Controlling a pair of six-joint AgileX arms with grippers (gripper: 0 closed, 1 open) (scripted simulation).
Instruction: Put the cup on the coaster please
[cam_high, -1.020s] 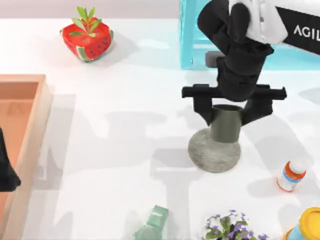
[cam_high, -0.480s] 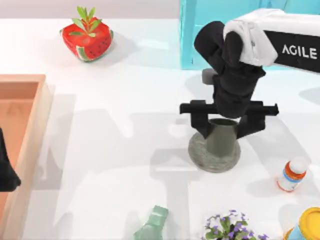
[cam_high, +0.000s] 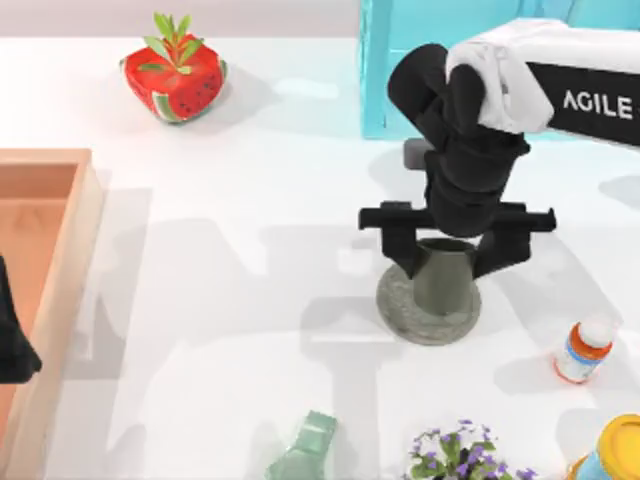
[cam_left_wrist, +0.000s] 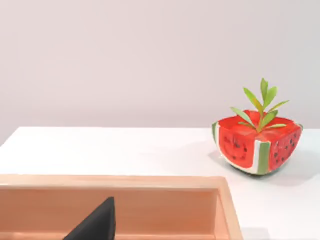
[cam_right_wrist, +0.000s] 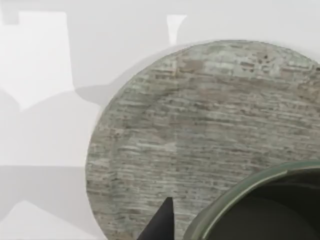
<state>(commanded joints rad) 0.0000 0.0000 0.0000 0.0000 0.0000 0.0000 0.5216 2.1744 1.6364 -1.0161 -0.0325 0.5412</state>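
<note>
1. Top view: the cup stands upright over the coaster, which lies on the white counter right of centre. The right pincer comes down from above, with its fingers on either side of the cup, grasping it. By the look of it the cup sits on or just above the disc, so carrying is done; what is left, I judge, is letting go and lifting the arm clear. The left arm is parked at the left edge, over the wooden tray.

2. Left wrist view: the tray's inner wall and a watermelon-shaped planter lie ahead. Of the left pincer a dark tip shows; I cannot tell whether it is released or clenched. Nothing here bears on the task.

3. Right wrist view: the cup's rim overlaps the coaster's mottled surface, the cup looking off to one side only from this angle; it is roughly centred. Contact between base and disc is hidden, so full set-down cannot be confirmed.
</note>
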